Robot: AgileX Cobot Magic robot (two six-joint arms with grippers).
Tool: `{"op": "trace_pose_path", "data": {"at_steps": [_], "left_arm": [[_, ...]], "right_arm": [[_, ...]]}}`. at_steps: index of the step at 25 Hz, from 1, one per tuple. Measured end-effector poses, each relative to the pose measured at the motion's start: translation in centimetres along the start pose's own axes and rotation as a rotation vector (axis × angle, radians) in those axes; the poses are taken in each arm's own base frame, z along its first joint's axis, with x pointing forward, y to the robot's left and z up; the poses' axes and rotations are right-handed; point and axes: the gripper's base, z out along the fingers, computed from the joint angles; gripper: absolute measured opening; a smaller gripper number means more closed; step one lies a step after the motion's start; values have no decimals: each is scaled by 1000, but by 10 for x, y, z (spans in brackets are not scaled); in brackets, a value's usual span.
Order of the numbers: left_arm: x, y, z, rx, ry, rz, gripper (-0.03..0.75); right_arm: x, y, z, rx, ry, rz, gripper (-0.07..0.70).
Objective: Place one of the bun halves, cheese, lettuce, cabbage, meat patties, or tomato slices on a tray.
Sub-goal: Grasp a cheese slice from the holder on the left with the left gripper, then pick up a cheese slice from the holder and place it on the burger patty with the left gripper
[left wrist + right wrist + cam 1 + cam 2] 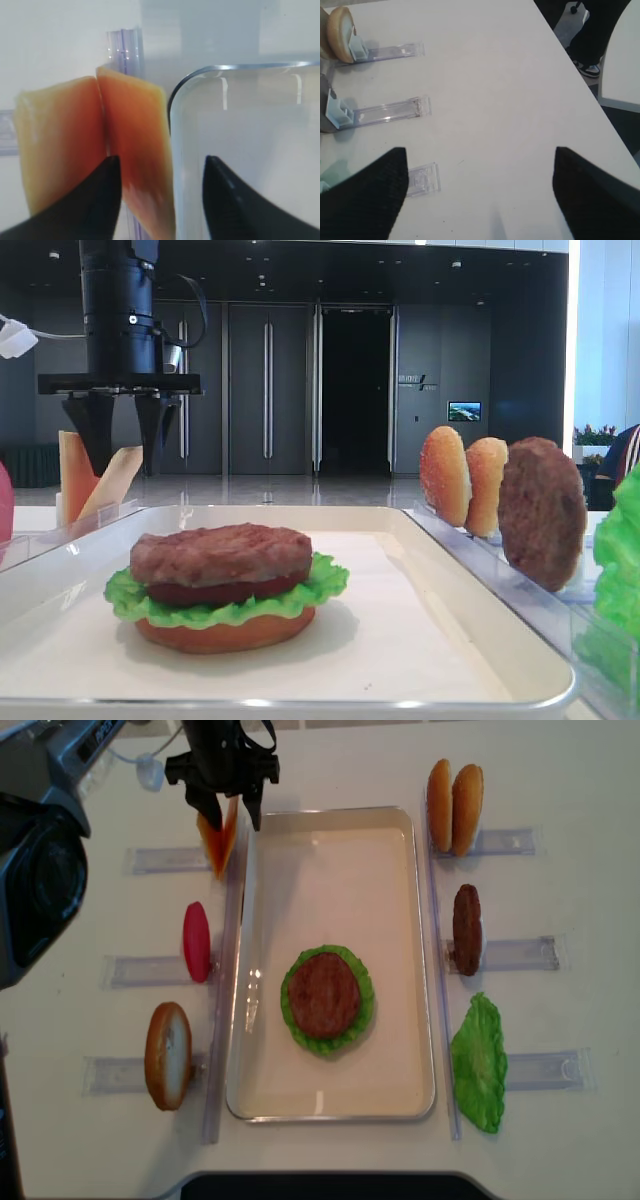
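Tray (415, 960), table centre: holds one stack, bun base, lettuce, tomato, meat patty (324, 994) on top, sitting toward 6 o'clock of the tray's middle. Cheese (217, 842): two slices upright in a clear holder (165, 859) just outside the tray's 11 o'clock corner. Left gripper (228, 818) above them, fingers straddling the nearer slice; whether it is pinched, cannot tell. Right gripper (479, 192): jaws spread wide, nothing between, over bare table.

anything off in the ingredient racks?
The lettuce on the right stands upright in its holder like the other pieces. The two cheese slices splay apart in a V under the left hand.
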Motion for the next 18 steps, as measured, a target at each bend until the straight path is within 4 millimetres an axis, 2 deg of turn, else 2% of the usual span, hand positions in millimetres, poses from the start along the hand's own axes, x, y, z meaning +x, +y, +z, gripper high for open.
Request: {"op": "trace_pose_path", "data": {"at_steps": [4, 6, 8, 13, 16, 18], "left_arm": [[0, 0, 0, -3, 0, 1, 147], [0, 1, 0, -9, -2, 5, 64], [0, 1, 0, -12, -2, 13, 35], [0, 0, -6, 21, -4, 16, 30], [3, -4, -25, 100, -22, 1, 30], [6, -10, -46, 178, -43, -12, 29]], "right_arm": [[0, 0, 0, 0, 0, 0, 587], [0, 0, 0, 0, 0, 0, 587], [0, 0, 0, 0, 0, 0, 587], [0, 0, 0, 0, 0, 0, 587], [0, 0, 0, 0, 0, 0, 587], [0, 0, 0, 0, 0, 0, 587]]}}
